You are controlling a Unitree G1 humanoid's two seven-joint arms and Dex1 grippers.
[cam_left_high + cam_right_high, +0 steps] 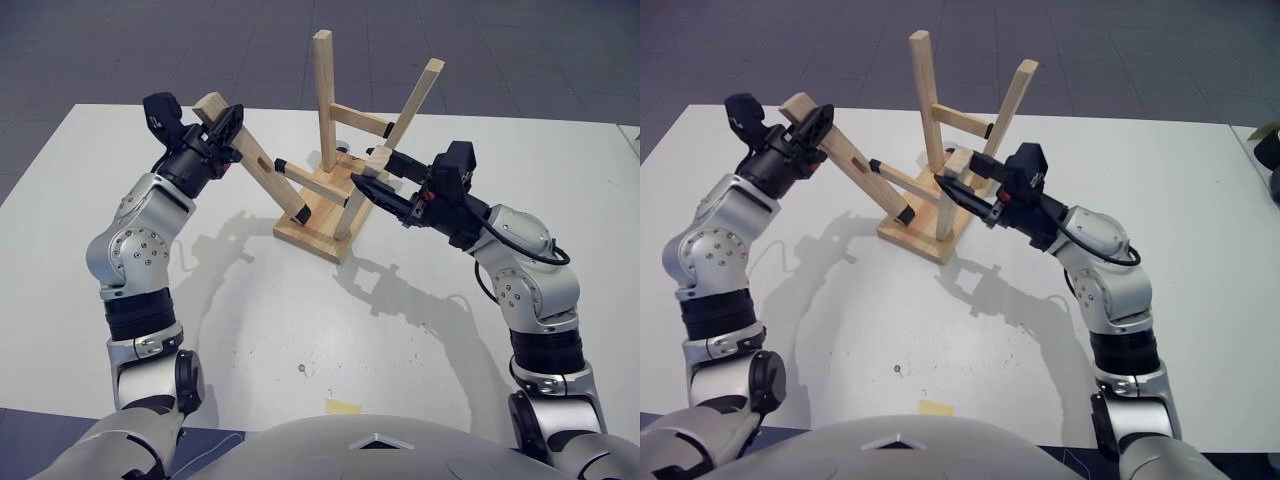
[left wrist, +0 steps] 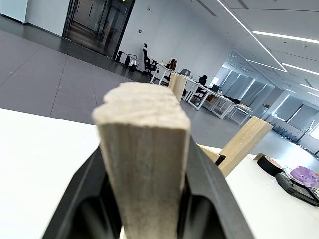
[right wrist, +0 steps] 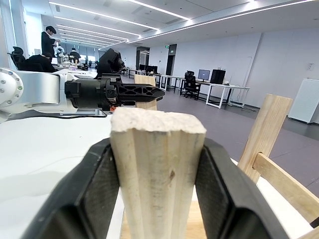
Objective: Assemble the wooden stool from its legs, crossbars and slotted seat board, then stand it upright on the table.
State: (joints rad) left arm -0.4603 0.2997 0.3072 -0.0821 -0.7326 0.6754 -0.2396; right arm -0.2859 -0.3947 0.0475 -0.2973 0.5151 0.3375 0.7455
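Closest in, left gripper (image 1: 226, 126) jaws are clenched on the tilted leg (image 1: 262, 160), right gripper (image 1: 366, 189) jaws on the near leg (image 1: 351, 216). Inverted stool (image 1: 316, 184) rests on the counter (image 1: 300, 320), seat board (image 1: 315, 238) down, rear legs (image 1: 323, 90) joined by a crossbar (image 1: 360, 121). Judged: tilted leg needs seating; turning upright remains.
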